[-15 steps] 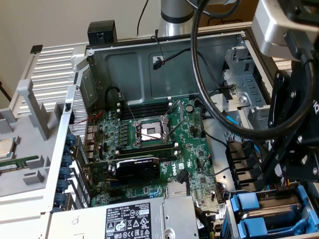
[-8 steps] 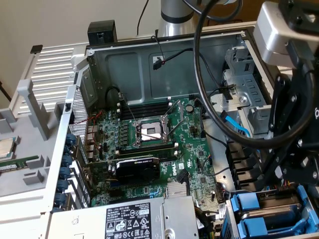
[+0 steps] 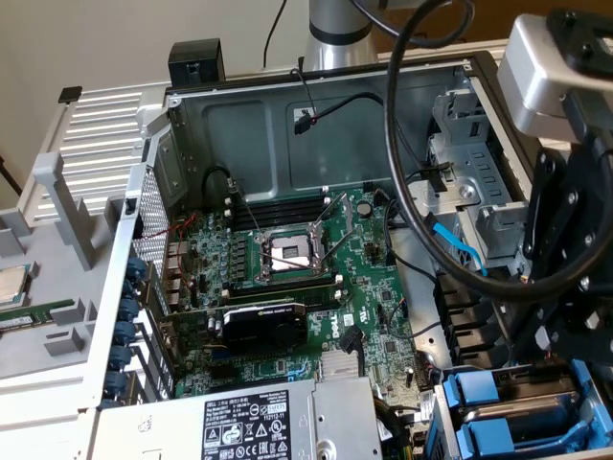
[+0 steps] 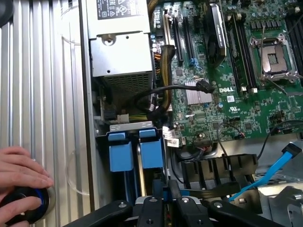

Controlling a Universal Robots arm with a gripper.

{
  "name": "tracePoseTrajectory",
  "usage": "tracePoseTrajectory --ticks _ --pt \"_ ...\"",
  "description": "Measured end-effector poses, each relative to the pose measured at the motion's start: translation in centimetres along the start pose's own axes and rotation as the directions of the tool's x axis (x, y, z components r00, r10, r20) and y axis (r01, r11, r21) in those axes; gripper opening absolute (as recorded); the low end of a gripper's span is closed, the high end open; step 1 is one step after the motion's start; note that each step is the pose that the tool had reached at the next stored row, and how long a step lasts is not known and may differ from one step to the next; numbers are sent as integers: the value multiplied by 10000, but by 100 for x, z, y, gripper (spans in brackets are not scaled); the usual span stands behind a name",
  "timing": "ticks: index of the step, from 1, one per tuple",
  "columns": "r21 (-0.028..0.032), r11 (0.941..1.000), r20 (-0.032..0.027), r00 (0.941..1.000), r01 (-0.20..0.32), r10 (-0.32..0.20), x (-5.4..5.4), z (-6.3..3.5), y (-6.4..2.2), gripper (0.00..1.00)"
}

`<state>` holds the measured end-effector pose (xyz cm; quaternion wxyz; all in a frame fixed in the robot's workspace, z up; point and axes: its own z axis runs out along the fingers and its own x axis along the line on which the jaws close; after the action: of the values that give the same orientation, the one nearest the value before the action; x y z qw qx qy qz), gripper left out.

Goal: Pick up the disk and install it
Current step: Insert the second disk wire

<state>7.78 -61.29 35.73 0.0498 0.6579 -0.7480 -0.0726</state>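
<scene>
Gripper (image 4: pixel 165 204) nearly shut on the disk's (image 4: pixel 165 193) blue edge above the drive bay (image 4: pixel 137 142); best lowered squarely, clear of the blue cable (image 4: pixel 265 177).

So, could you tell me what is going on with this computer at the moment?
A robot arm is working over an open computer case with its motherboard exposed. Its gripper is shut and sits low over the drive bay, right at the blue drive carriers slotted there; whether it grips the disk cannot be told. A person's hand rests on a round black and blue knob outside the case.
</scene>
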Motion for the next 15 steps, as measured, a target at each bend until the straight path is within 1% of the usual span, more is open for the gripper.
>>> tracePoseTrajectory --ticks 6,8,10,13,15 --pt "-4 10000 42 10000 7 -7 25 2 -5 16" --pt "2 10000 73 10000 20 -20 38 3 -7 16" --pt "43 10000 110 9999 64 -65 50 2 -7 16" --pt "140 9998 154 9997 164 -166 70 3 -4 16" --pt "187 9996 172 9996 221 -224 85 3 3 16"
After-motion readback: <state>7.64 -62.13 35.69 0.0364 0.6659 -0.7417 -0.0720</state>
